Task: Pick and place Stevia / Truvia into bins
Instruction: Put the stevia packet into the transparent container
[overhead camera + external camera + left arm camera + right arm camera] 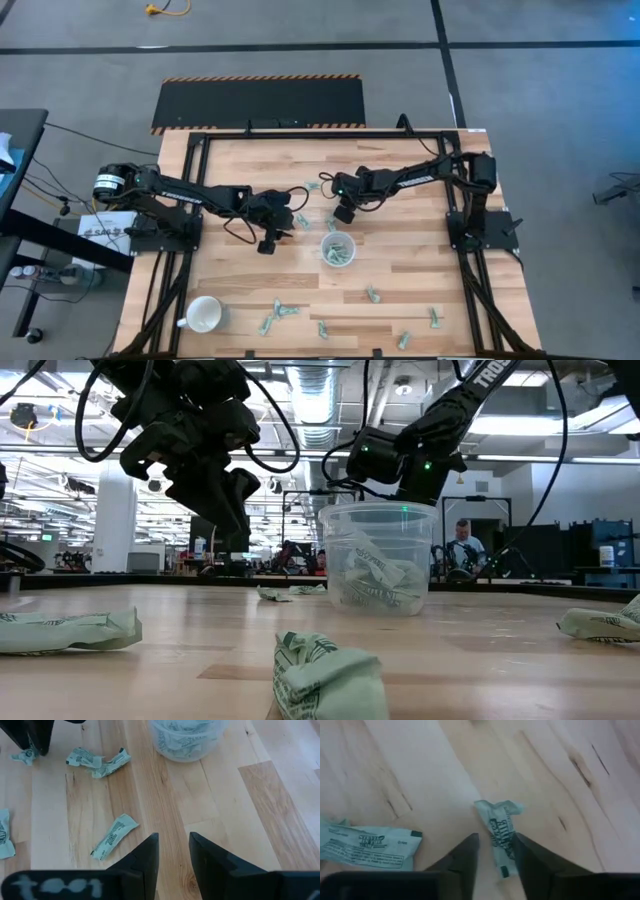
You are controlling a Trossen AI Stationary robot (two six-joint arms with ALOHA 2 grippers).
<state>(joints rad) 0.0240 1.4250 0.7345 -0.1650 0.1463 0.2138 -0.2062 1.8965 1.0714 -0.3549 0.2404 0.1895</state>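
Several pale green paper sachets already in clear round plastic cup (pixel 338 250), frame centre | right gripper (pixel 493 851) narrowly parted around crumpled sachet (pixel 501 834), nothing held yet | next: squeeze, lift, carry over | left gripper (pixel 173 851) narrowly parted, empty.

Bright, even overhead light; the right wrist view is blurred, near sachets (pixel 325 678) soft.

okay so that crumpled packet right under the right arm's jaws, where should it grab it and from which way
Judging by its pose, come straight down from above with the right gripper. The packet lies flat on the wooden table as a long narrow strip, so pinch across its narrow middle, one jaw on each long edge, clear of the packet beside it.
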